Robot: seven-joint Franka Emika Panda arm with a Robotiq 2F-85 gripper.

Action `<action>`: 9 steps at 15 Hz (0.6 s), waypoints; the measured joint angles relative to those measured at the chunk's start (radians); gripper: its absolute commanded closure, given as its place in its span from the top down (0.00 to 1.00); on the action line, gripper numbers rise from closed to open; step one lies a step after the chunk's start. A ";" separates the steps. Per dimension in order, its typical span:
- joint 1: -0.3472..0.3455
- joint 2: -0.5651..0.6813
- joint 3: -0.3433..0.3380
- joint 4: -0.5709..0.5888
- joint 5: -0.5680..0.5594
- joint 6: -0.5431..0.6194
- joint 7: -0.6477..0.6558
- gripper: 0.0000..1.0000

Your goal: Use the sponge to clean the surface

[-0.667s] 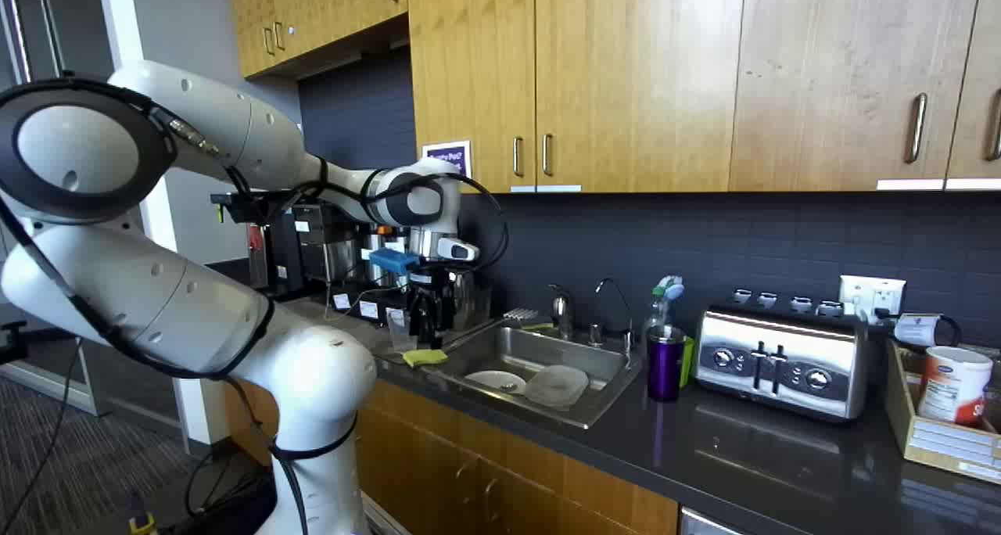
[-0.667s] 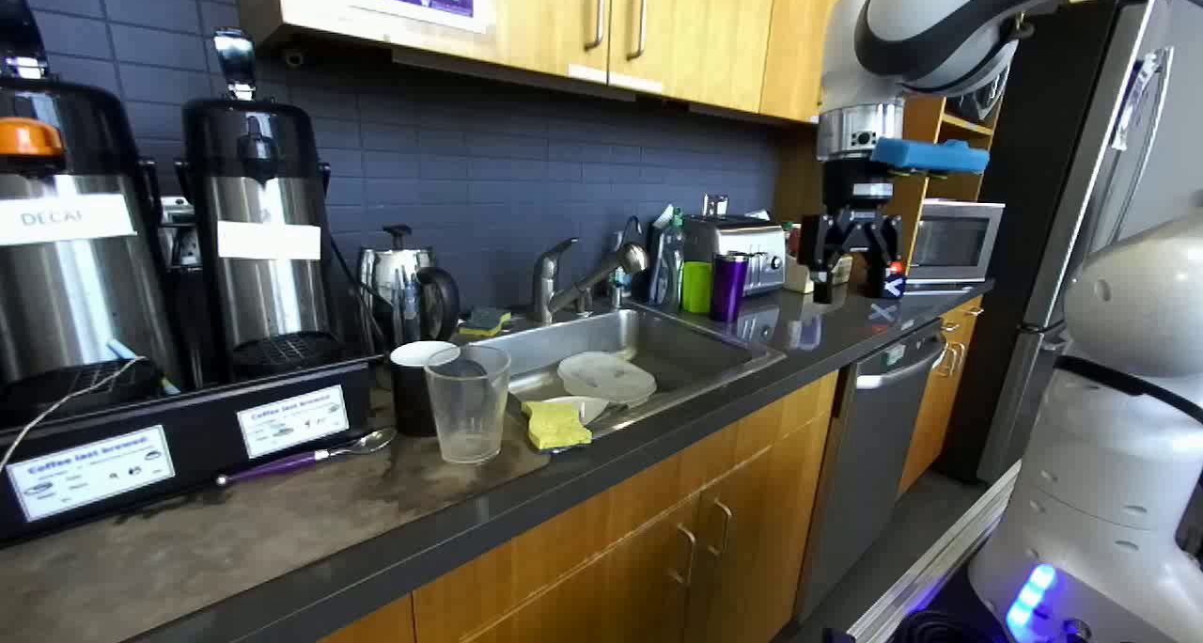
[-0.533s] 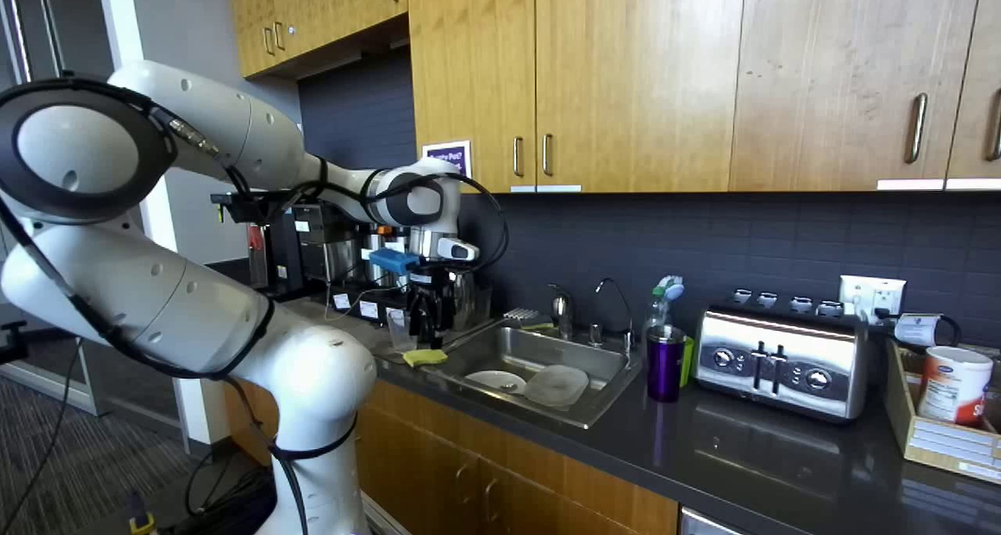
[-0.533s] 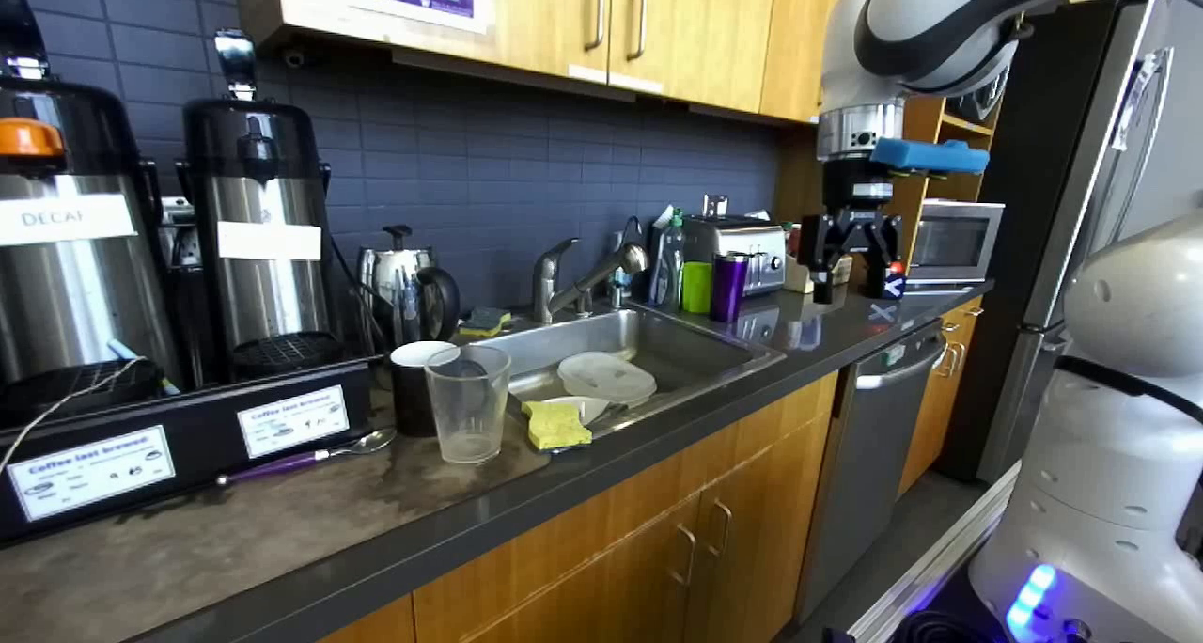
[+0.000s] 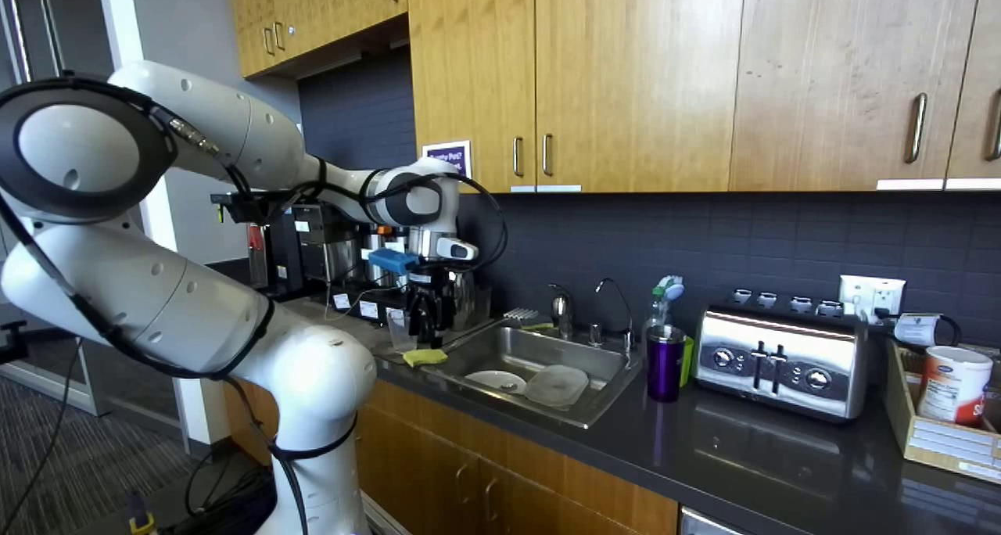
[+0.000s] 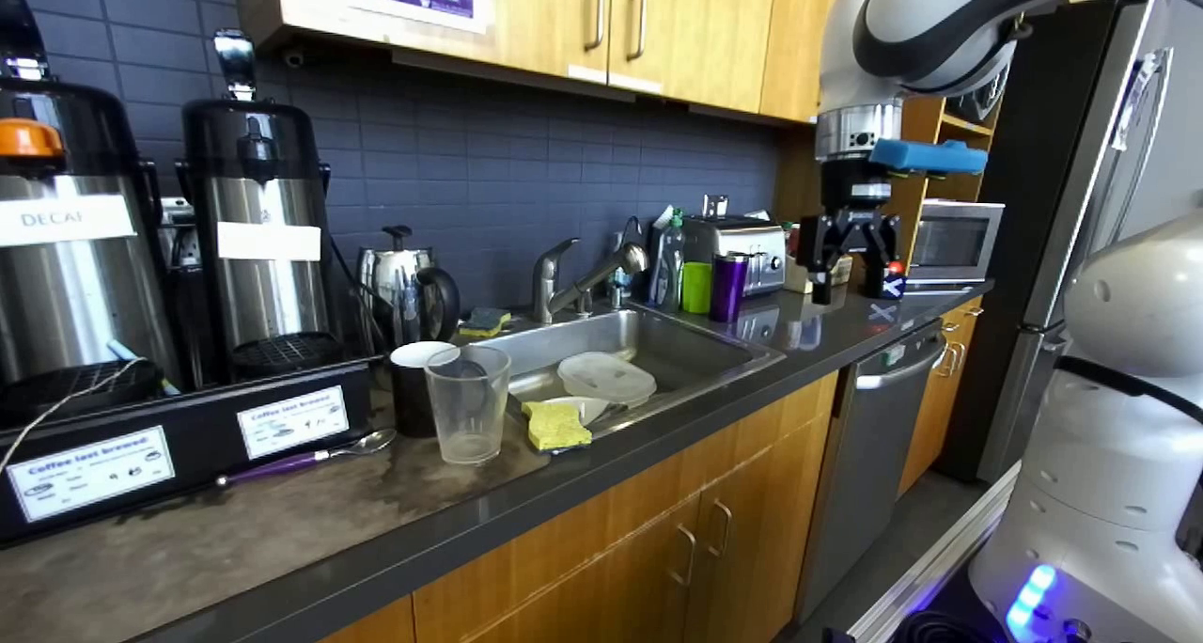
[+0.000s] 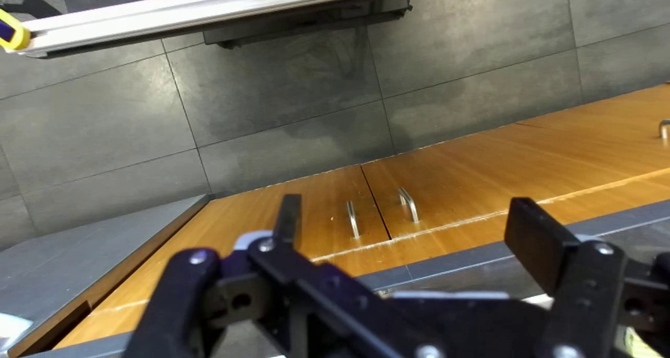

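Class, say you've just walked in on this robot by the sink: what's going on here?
A robot arm is meant to clean the counter with the yellow sponge, but nothing is being wiped at this moment. Its pincer hangs open in the air, holding nothing. The yellow sponge lies apart from it, at a front corner of the sink, near a clear cup.
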 measured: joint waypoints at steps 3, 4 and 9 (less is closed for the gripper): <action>0.016 0.008 0.036 0.004 0.000 0.018 0.000 1.00; 0.027 0.014 0.051 0.007 0.000 0.028 0.000 1.00; 0.097 0.086 0.123 0.034 0.000 0.118 0.000 1.00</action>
